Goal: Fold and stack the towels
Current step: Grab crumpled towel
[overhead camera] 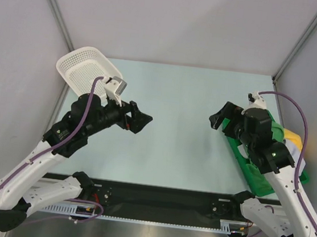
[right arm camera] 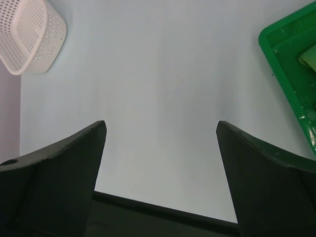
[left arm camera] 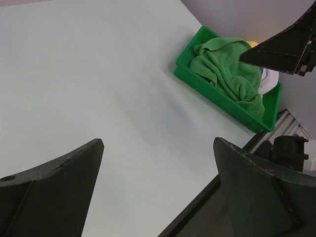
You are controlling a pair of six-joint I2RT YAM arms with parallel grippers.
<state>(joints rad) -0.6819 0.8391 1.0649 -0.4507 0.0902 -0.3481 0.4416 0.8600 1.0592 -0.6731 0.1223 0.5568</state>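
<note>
The towels lie bunched in a green plastic tray (left arm camera: 193, 74) at the table's right side. A crumpled green towel (left arm camera: 227, 69) lies on top, with a bit of white towel (left arm camera: 269, 80) and a sliver of yellow towel (left arm camera: 253, 44) behind it. From above, my right arm covers most of the tray (overhead camera: 250, 173); the yellow towel (overhead camera: 293, 136) shows beside it. My left gripper (overhead camera: 143, 119) (left arm camera: 158, 143) hangs open over bare table at the left. My right gripper (overhead camera: 218, 118) (right arm camera: 161, 123) is open too, just left of the tray. Neither holds anything.
A white mesh basket (overhead camera: 88, 67) (right arm camera: 30, 34) sits at the far left corner, behind my left arm. The pale tabletop (overhead camera: 178, 98) stretches between the two grippers. Grey walls close in the left, right and back. A black rail (overhead camera: 160, 201) runs along the near edge.
</note>
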